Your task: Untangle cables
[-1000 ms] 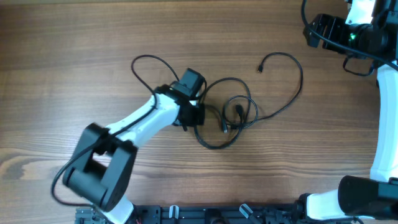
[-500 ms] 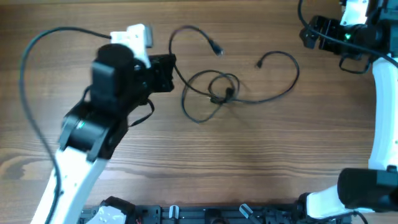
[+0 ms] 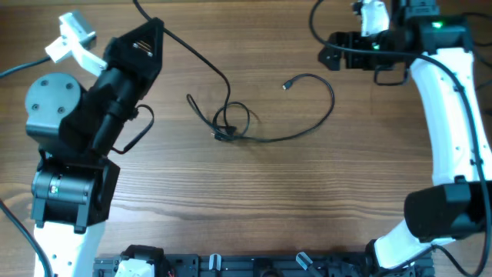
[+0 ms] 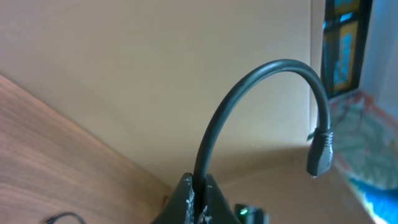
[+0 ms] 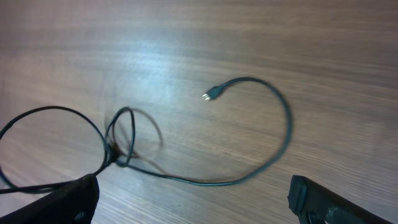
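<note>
The cables (image 3: 231,127) lie mid-table as thin black cords meeting in a small knot (image 5: 118,155). One strand curves right to a free plug (image 3: 286,85), which the right wrist view also shows (image 5: 211,95). Another strand rises from the knot to my left gripper (image 3: 156,29), which is lifted high over the back left. In the left wrist view that gripper (image 4: 199,185) is shut on this cord, and the cord's short end arcs over to a hanging plug (image 4: 319,155). My right gripper (image 3: 330,55) hovers open at the back right, above the table. Its fingertips (image 5: 68,199) are spread wide with nothing between them.
The wooden table (image 3: 307,200) carries only the cords. The left arm's base and elbow (image 3: 69,185) fill the left side. The right arm (image 3: 453,131) runs down the right edge. A thick black robot wire (image 3: 15,69) loops at the far left.
The left arm rose and swung back-left with one cord, dragging the tangle leftward and tightening it into a smaller knot. The right gripper moved left toward the table's middle and stayed open.
</note>
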Action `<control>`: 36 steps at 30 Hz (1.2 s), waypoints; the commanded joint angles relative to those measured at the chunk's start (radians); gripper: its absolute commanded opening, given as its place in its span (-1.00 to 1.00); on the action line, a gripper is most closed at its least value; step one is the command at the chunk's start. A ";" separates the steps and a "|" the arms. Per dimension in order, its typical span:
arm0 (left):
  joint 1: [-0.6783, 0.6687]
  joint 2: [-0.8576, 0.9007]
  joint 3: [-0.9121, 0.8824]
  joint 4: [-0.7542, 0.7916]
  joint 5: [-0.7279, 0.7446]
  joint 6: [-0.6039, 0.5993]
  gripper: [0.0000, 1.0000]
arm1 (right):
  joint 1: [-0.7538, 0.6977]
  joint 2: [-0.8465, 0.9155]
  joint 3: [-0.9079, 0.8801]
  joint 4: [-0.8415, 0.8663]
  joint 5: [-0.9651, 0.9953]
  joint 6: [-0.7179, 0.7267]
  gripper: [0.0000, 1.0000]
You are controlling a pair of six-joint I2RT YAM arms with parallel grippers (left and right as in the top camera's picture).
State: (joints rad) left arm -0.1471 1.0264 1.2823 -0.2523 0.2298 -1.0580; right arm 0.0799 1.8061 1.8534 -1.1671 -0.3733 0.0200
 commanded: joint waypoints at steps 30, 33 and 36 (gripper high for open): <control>0.291 0.294 0.013 -0.489 -0.486 0.269 -0.92 | 0.329 0.244 -0.010 0.013 -0.040 0.009 0.97; 0.291 0.319 0.013 -0.549 -0.486 0.269 -0.92 | 0.356 0.267 -0.010 0.017 -0.040 0.009 0.87; 0.290 0.357 0.013 -0.604 -0.484 0.269 -0.92 | 0.382 0.294 -0.017 0.021 -0.040 0.009 0.68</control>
State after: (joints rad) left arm 0.1341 1.3415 1.2850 -0.8181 -0.2180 -0.8074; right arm 0.4404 2.0621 1.8534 -1.1503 -0.3935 0.0280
